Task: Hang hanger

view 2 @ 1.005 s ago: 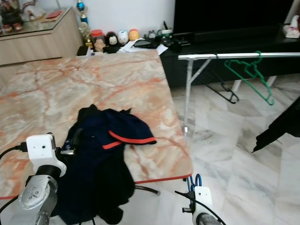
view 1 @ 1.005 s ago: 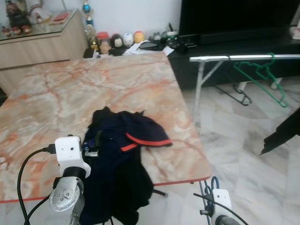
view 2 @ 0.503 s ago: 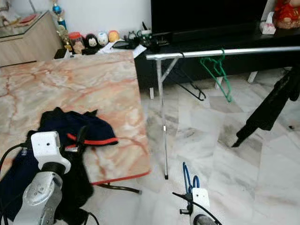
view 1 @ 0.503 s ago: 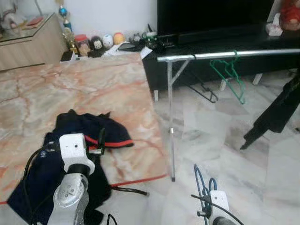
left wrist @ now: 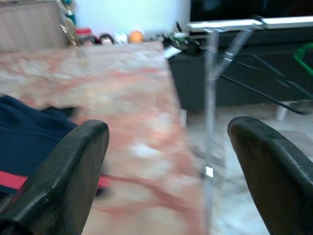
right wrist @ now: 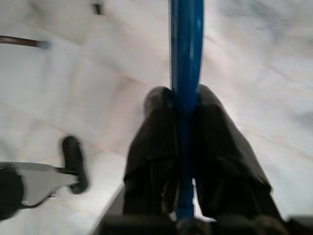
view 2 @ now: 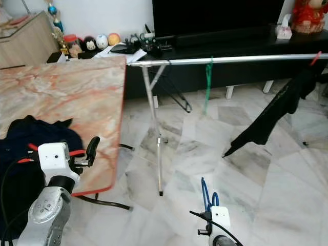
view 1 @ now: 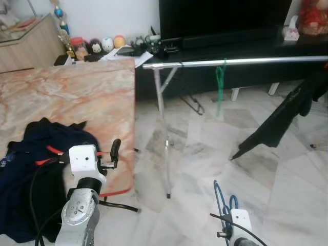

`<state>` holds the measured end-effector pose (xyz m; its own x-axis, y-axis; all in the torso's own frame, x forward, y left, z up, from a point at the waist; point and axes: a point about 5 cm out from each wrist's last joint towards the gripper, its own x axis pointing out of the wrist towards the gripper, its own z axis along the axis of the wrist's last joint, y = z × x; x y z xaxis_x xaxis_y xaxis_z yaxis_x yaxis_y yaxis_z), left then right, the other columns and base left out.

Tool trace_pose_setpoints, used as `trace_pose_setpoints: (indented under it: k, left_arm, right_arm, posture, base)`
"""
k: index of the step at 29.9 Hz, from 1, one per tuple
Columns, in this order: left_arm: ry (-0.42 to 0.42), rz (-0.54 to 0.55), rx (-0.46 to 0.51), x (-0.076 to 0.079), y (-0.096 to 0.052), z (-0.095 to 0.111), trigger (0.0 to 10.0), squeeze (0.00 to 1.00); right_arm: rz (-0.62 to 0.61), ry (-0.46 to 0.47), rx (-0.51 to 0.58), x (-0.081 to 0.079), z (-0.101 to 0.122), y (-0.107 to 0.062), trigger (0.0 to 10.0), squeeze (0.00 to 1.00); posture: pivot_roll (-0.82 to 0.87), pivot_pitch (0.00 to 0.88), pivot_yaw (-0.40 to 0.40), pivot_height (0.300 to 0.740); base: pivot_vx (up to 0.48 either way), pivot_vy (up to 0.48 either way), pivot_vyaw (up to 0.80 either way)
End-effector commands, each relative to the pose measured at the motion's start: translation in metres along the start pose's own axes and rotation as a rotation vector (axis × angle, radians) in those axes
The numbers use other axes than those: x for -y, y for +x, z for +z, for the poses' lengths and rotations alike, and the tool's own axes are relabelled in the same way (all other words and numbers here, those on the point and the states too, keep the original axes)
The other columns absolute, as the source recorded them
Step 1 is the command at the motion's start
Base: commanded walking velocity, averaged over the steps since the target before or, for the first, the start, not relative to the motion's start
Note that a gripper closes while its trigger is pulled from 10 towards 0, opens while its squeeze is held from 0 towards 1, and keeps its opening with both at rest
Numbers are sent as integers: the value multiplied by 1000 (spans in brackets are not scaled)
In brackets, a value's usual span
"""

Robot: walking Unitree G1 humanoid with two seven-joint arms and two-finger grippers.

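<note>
Blue hanger point(right wrist: 186, 73) is clamped in the right gripper point(right wrist: 185, 147), unhung; rail point(view 1: 236, 62) waits at 1 o'clock. Left gripper point(left wrist: 166, 161) gapes, empty.

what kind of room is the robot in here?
Most likely a home living room: a large television on a low black TV console, a marble-patterned table, and a metal clothes rail with a green hanger standing on the tiled floor.
</note>
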<state>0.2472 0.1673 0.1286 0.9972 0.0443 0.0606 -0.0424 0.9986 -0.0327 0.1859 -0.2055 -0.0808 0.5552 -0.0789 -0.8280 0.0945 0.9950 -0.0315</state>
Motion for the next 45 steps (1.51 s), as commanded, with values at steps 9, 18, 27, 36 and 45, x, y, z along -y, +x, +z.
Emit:
trace_pose_setpoints:
  k: [9,18,27,36,45]
  left_arm:
    - [12,-29,1,2,1,0,10000,0]
    - [8,-51,-5,7,7,-2,10000,0]
    - [3,-30,2,6,10,-2,10000,0]
    - [14,33,-7,-7,4,-7,10000,0]
    - [21,18,-51,-3,3,-13,10000,0]
  right_arm:
    - [-1,16,7,-5,1,0,10000,0]
    - [-7,32,12,-7,1,1,10000,0]
    - [-9,25,21,-7,6,1,10000,0]
    - [-5,10,23,-7,9,2,10000,0]
    - [-23,18,35,0,10,1,10000,0]
  posture:
    - [-88,0,96,740]
    - [-106,0,101,740]
    - [-99,0,83,740]
    - [-73,0,54,740]
    - [-65,0,61,740]
  base:
    - [0,-480,0]
    - [0,-480,0]
    - [0,-477,0]
    - [0,-388,0]
    - [0,-28,0]
